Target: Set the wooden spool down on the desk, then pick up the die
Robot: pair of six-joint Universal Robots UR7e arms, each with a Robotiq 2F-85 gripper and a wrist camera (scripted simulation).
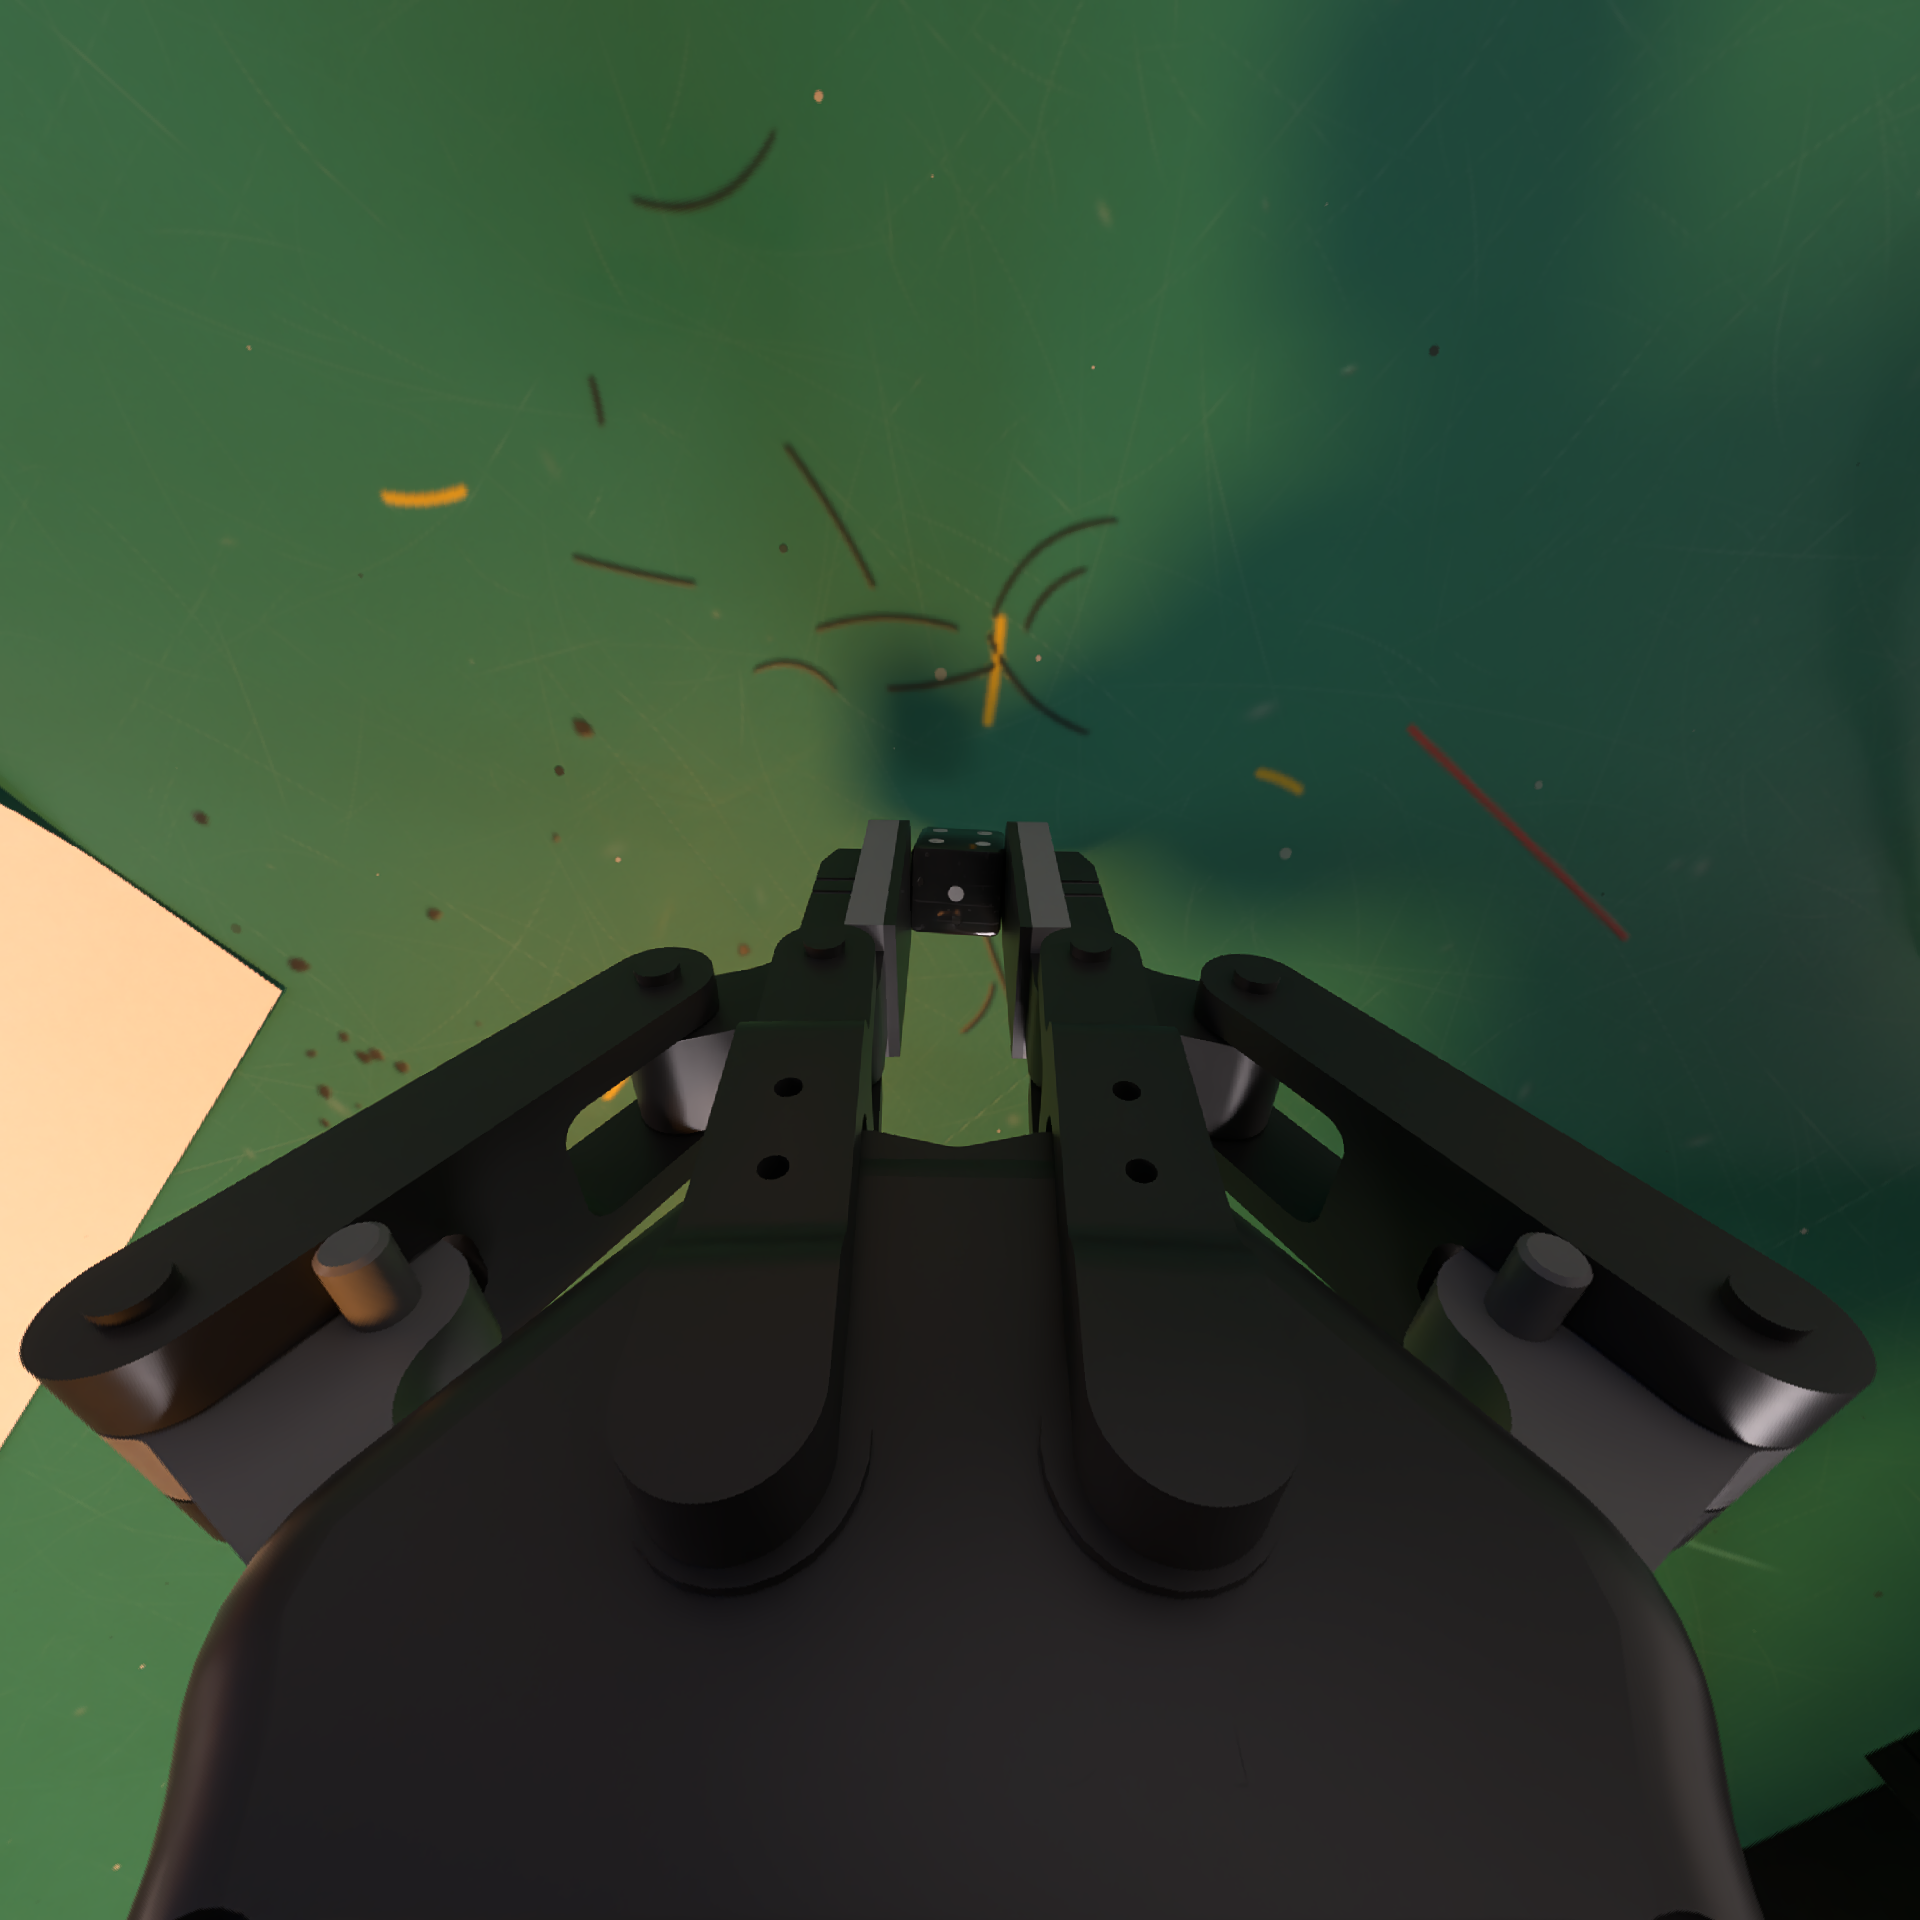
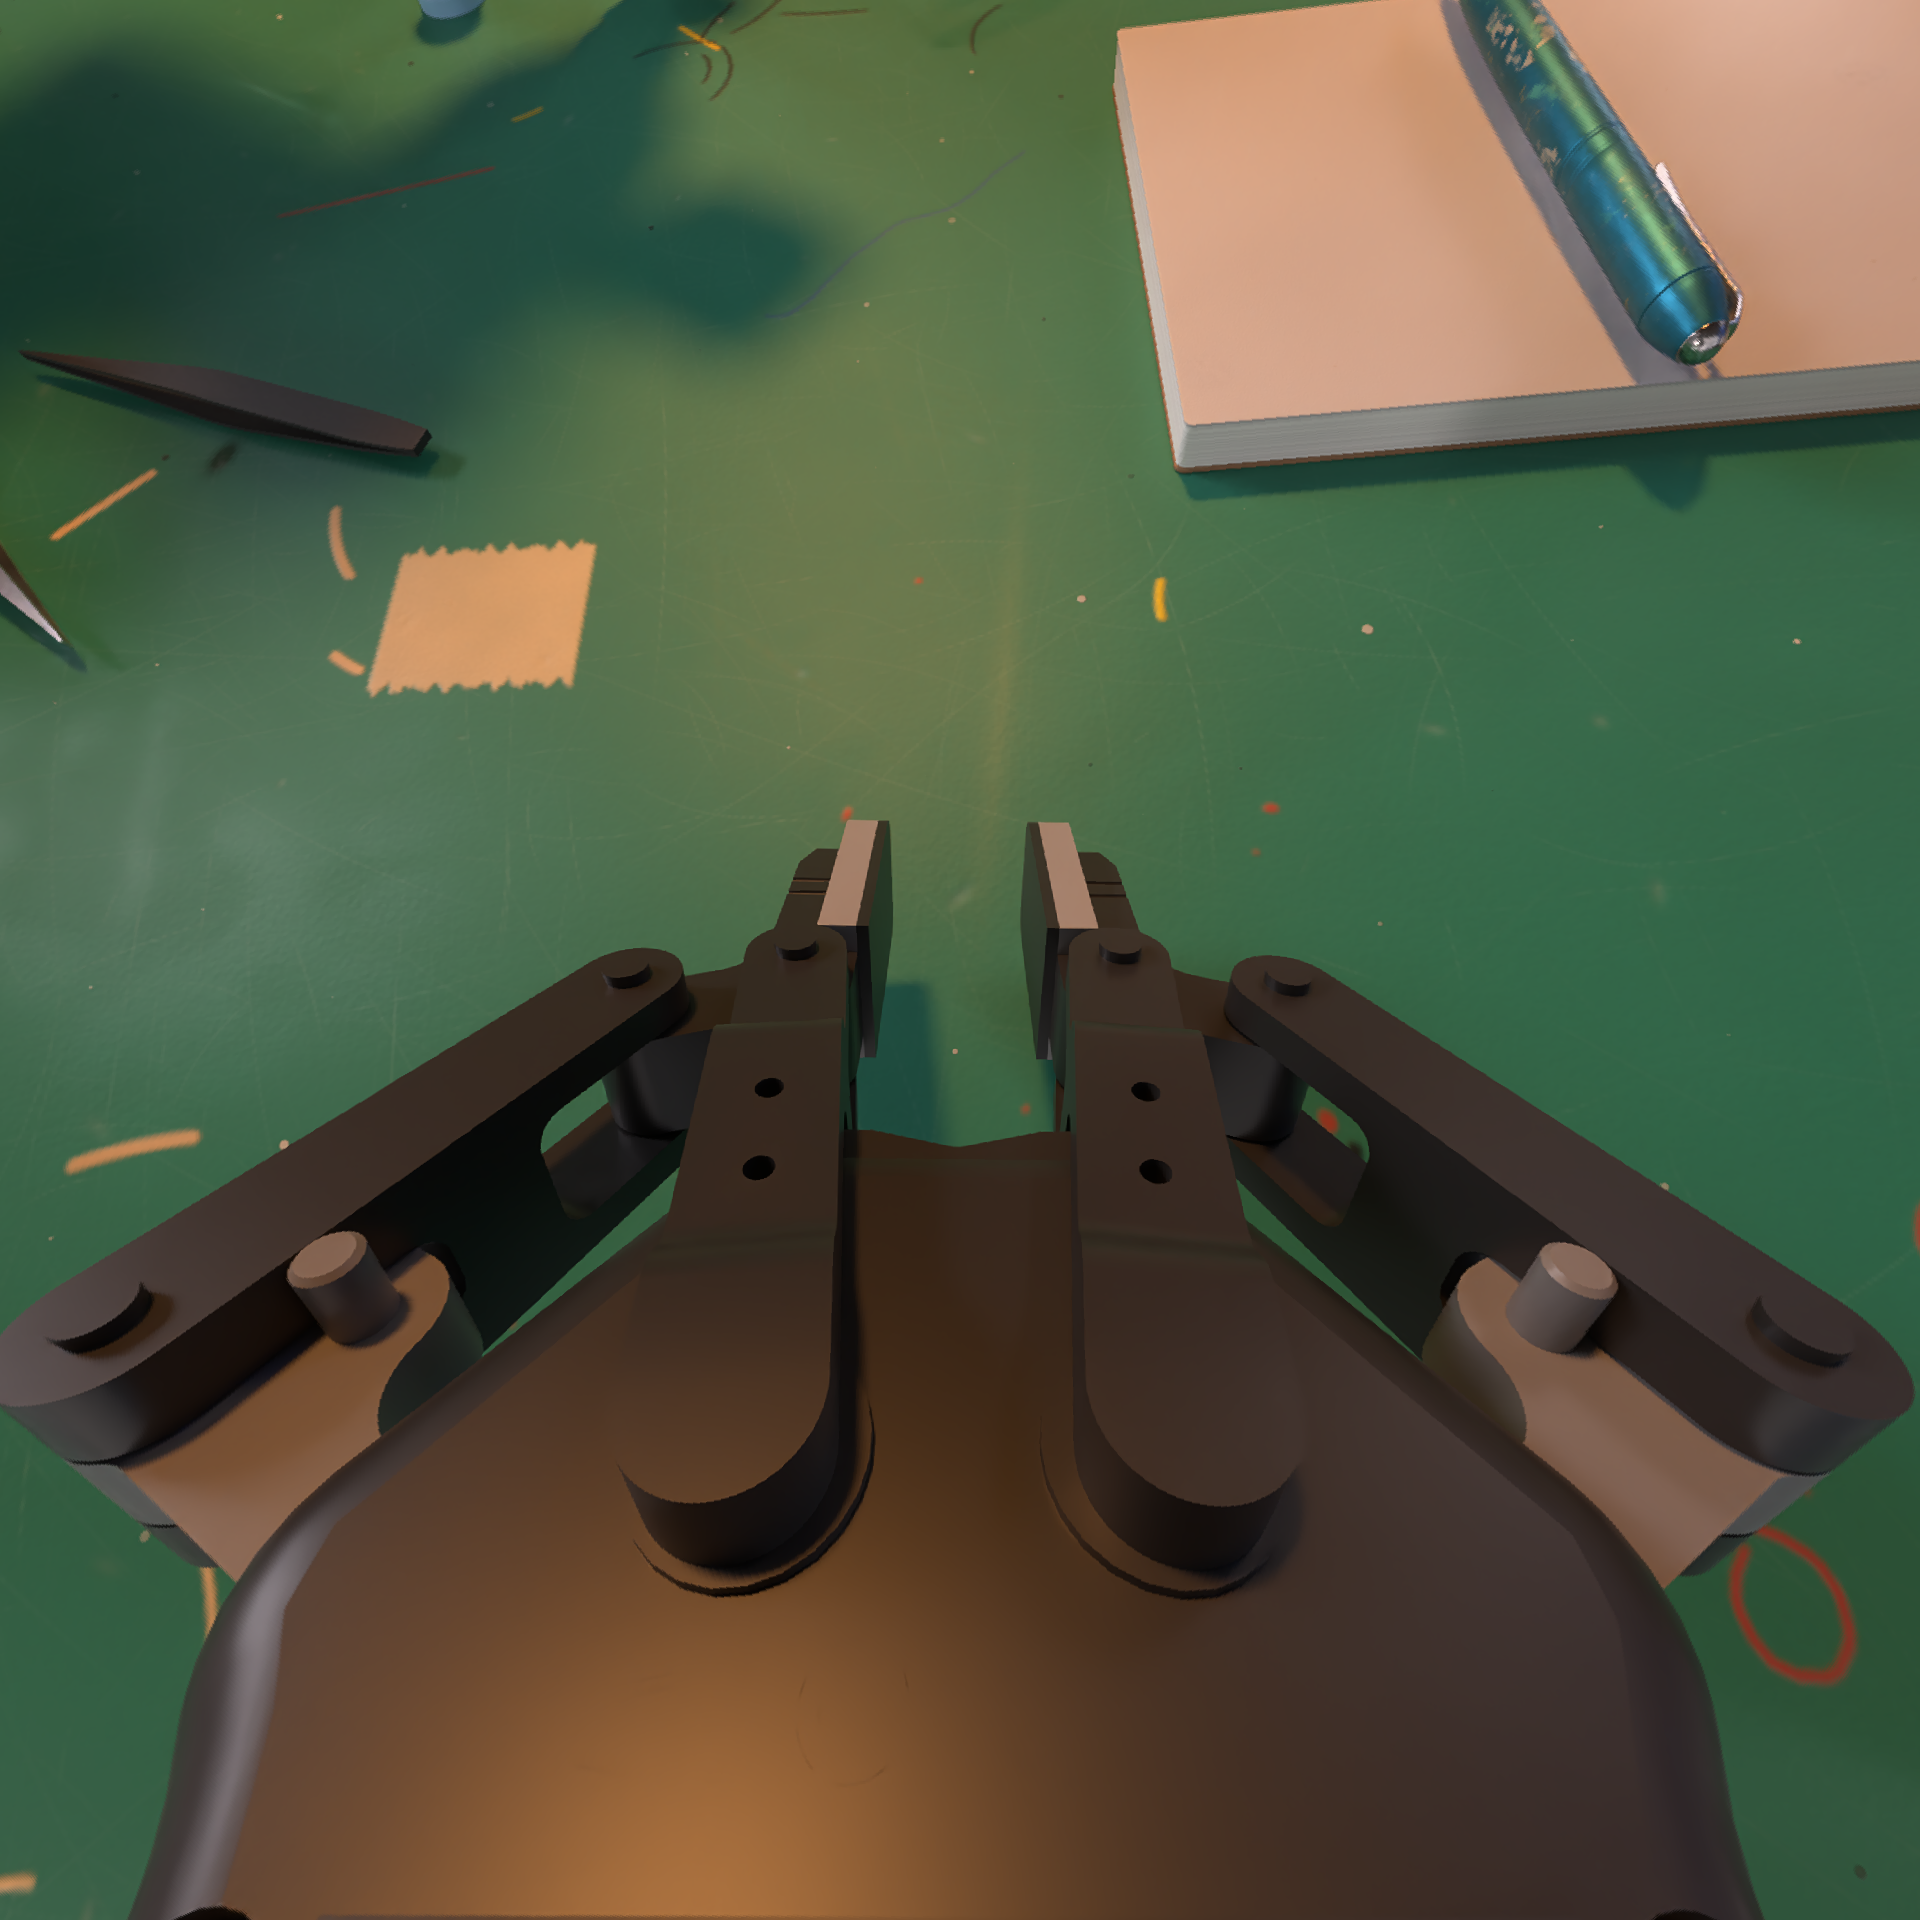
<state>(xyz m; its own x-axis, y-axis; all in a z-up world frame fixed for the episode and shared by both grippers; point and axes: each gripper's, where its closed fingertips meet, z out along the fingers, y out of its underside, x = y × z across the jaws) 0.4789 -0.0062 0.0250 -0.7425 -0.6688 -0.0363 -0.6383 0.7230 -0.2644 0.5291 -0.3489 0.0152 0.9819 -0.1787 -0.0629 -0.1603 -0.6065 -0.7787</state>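
Observation:
In the left wrist view, my left gripper (image 1: pixel 956 883) is shut on a small black die (image 1: pixel 956 891) with white pips, held between the two pads at the fingertips. The die's shadow lies apart from it on the green desk mat (image 1: pixel 520 312), so the die hangs above the mat. In the right wrist view, my right gripper (image 2: pixel 957 873) is open with a narrow gap and holds nothing, above the green mat (image 2: pixel 935 623). No wooden spool is clearly in view; a small pale object (image 2: pixel 449 6) is cut off by the top edge.
A peach notepad (image 2: pixel 1351 260) with a blue-green pen (image 2: pixel 1600 177) on it lies at the far right; its corner also shows in the left wrist view (image 1: pixel 94 1039). Black tweezers (image 2: pixel 239 400), a torn paper scrap (image 2: pixel 483 618), a red rubber band (image 2: pixel 1792 1621) and wire clippings lie around.

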